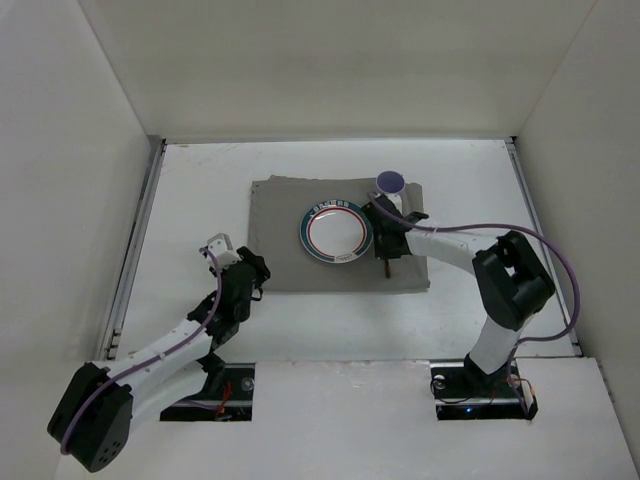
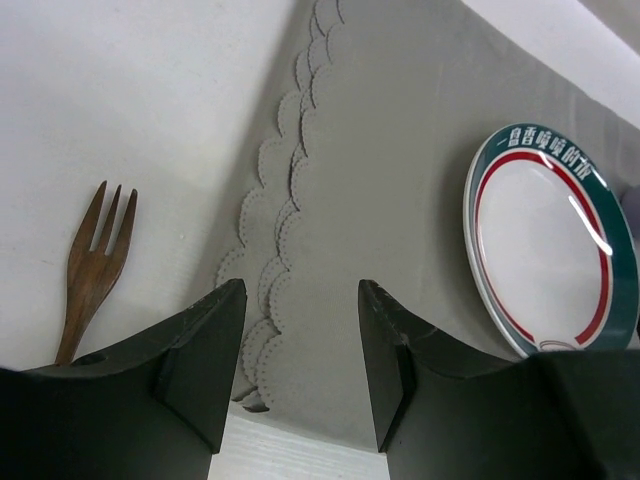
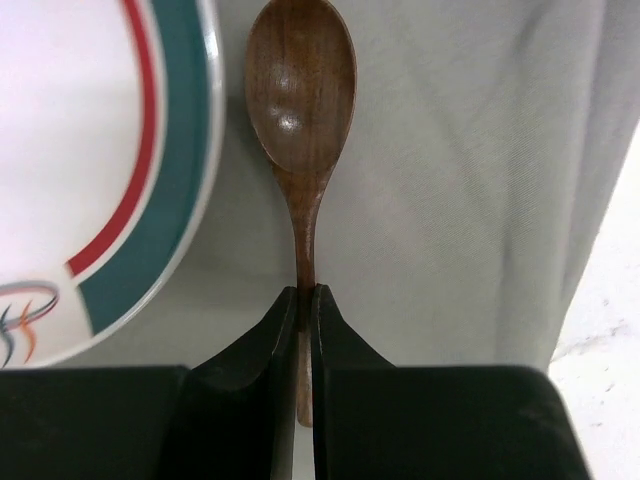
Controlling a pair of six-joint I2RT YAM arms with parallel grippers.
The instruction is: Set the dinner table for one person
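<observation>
The brown wooden spoon, gripped by the right hand at three o'clock of the round green-rimmed plate, should be released next; the left hand is held parted, empty.

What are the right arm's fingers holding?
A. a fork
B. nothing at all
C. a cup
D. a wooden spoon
D: in the right wrist view, the right arm's fingers are pinched on the thin handle of the wooden spoon, right beside the plate. The wooden fork lies on the white table over by the left arm, with nothing holding it.
</observation>
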